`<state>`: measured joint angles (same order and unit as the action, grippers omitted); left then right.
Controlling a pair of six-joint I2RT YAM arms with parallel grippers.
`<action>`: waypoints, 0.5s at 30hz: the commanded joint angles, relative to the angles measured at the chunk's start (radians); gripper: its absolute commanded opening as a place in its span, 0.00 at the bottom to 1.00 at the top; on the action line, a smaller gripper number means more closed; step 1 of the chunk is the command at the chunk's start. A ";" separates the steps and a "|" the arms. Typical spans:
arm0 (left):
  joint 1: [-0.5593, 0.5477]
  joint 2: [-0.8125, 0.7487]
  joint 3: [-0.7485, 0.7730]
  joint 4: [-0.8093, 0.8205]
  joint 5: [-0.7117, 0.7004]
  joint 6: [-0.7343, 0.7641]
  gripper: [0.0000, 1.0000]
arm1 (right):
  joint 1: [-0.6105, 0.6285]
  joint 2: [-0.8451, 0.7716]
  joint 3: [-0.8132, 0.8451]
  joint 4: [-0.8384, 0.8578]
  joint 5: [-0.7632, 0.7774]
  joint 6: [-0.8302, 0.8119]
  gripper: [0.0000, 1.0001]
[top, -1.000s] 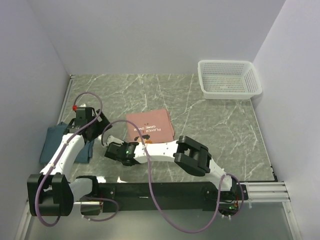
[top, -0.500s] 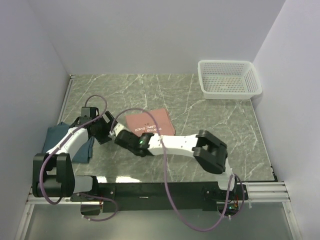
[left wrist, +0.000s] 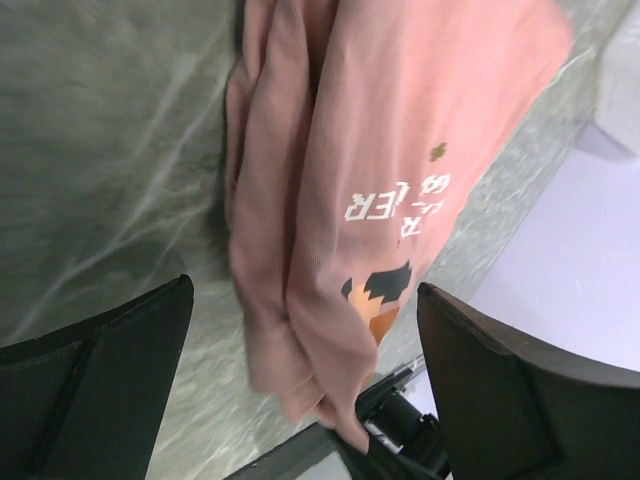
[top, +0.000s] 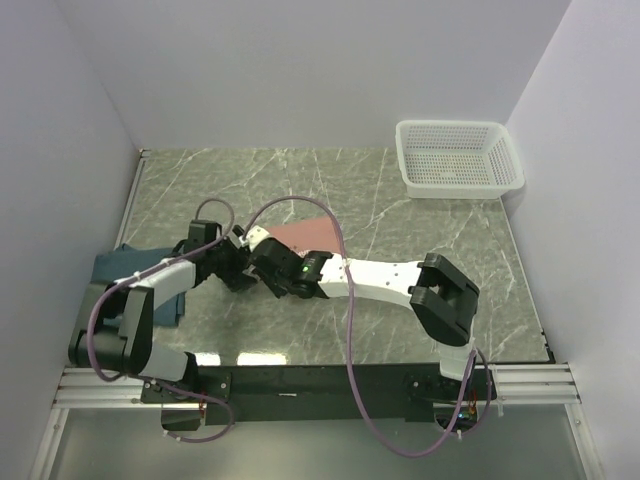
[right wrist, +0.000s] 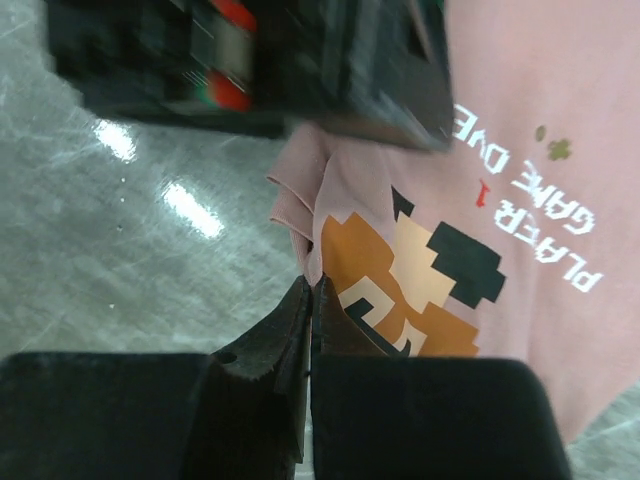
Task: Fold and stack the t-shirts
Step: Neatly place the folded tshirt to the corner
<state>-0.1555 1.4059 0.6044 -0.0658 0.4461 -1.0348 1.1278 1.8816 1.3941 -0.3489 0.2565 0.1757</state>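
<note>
The folded salmon-pink t-shirt [top: 308,234] with white text and a pixel print lies mid-table, partly hidden under my right arm. It also shows in the left wrist view [left wrist: 400,150] and the right wrist view [right wrist: 520,120]. My right gripper [top: 263,257] is shut on its near left corner [right wrist: 318,262], which is bunched and raised. My left gripper [top: 238,264] is open, its jaws wide on either side of that same end of the shirt [left wrist: 300,330], not touching it. The dark teal-blue t-shirt [top: 108,272] lies folded at the left edge.
A white plastic mesh basket [top: 458,158] stands at the back right corner. Walls close in the table on the left, back and right. Each arm's purple cable [top: 215,208] loops above its wrist.
The left gripper moved right to the pink shirt's near left corner, and the right gripper moved away from the bases. The right gripper has closed on that corner and bunched it. The left gripper left the teal shirt's side.
</note>
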 commanded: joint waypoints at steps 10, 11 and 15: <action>-0.119 0.171 0.031 0.124 -0.144 -0.064 0.96 | -0.017 -0.085 -0.044 0.091 -0.071 0.061 0.00; -0.119 0.183 0.029 0.136 -0.161 -0.064 0.93 | -0.019 -0.088 -0.046 0.096 -0.074 0.062 0.00; -0.121 0.200 0.041 0.118 -0.210 -0.035 0.72 | -0.019 -0.090 -0.049 0.094 -0.088 0.065 0.00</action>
<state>-0.2729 1.5661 0.6422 0.0921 0.3710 -1.1179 1.1137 1.8462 1.3491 -0.2996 0.1886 0.2207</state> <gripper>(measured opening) 0.758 0.010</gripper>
